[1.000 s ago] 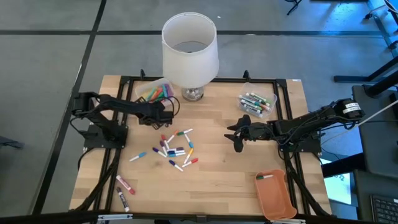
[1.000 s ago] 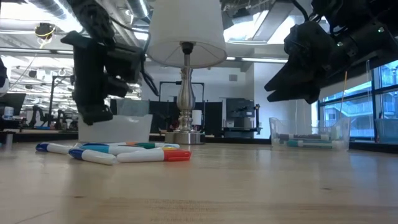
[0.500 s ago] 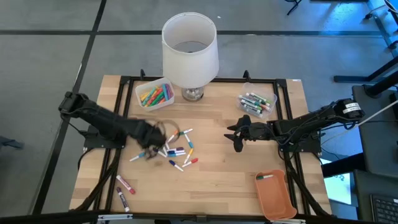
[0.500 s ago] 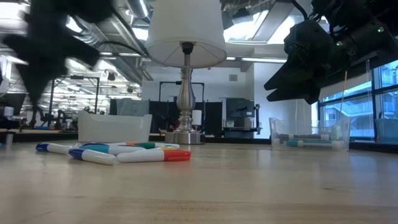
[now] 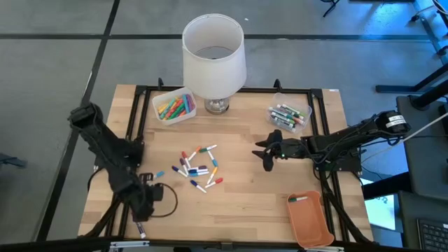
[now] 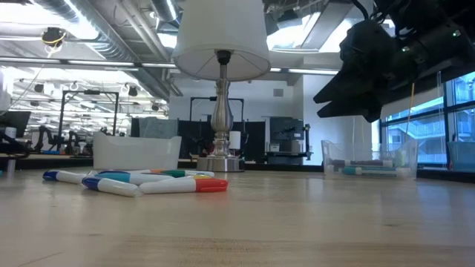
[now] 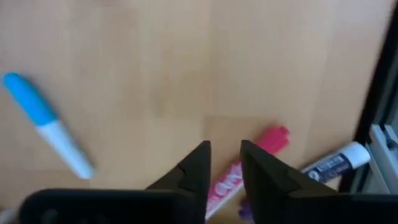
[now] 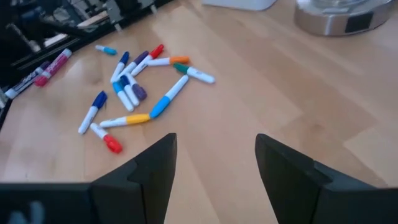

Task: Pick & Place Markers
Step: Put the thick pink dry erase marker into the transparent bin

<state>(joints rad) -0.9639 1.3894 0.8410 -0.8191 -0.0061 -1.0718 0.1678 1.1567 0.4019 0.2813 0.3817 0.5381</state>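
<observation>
Loose markers (image 5: pixel 198 168) lie in a small pile mid-table and also show in the low view (image 6: pixel 141 182) and the right wrist view (image 8: pixel 134 93). A pink marker (image 7: pixel 268 144) and a black-and-white one (image 7: pixel 333 165) lie at the near-left corner, with a blue-capped white marker (image 7: pixel 43 124) beside them. My left gripper (image 5: pixel 143 203) hovers above the pink marker, pointing down. Its fingers (image 7: pixel 224 147) are narrowly open, and the marker shows on the table through the gap. My right gripper (image 5: pixel 264 155) hangs open (image 8: pixel 214 146) above the table, right of the pile.
A white-shaded lamp (image 5: pixel 213 59) stands at the far edge. A clear bin of coloured markers (image 5: pixel 175 105) sits to its left and another clear bin (image 5: pixel 289 115) to its right. An orange tray (image 5: pixel 310 217) holding one marker lies near-right. A black frame rail (image 7: pixel 382 81) runs close beside my left gripper.
My left arm has swung from beside the far-left bin, over the pile, to the table's near-left corner, and has gone out of the low view. It now points down over the pink marker. The pile has not moved.
</observation>
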